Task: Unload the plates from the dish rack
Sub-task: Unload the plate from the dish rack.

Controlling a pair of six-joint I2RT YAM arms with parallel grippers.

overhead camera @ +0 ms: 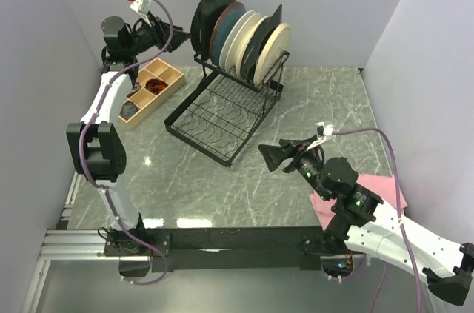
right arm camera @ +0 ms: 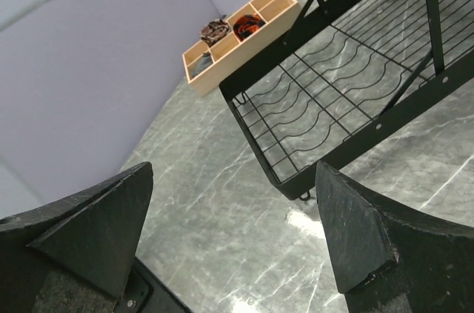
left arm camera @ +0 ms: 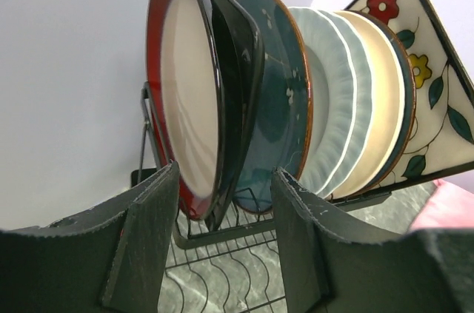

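Left tool [left arm camera: 226, 180]: raised to the far-left end of the plate row, jaws about half open, gripping nothing. I judge it is lining up on the end plate, since that one has free space beside it.

Light wooden compartment tray [overhead camera: 152, 91]: on the grey marbled desk [overhead camera: 318, 98], just left of the rack, clear of the work.

Large black wire dish rack [overhead camera: 222, 117]: plates stand on edge in the slotted upper frame, so each needs lifting up and out. Order by the left wrist view: red-rimmed cream round plate [left arm camera: 185, 98], black plate [left arm camera: 237, 83], teal round plate [left arm camera: 278, 106], white ribbed plate [left arm camera: 329, 113], cream round plate, dark-rimmed plate, then the flowered cream square plate [left arm camera: 437, 106].

Right tool [overhead camera: 275, 156]: raised near the rack's near corner, jaws wide, empty; likely waiting.

Pink folded cloth [overhead camera: 370, 186]: beside the right arm
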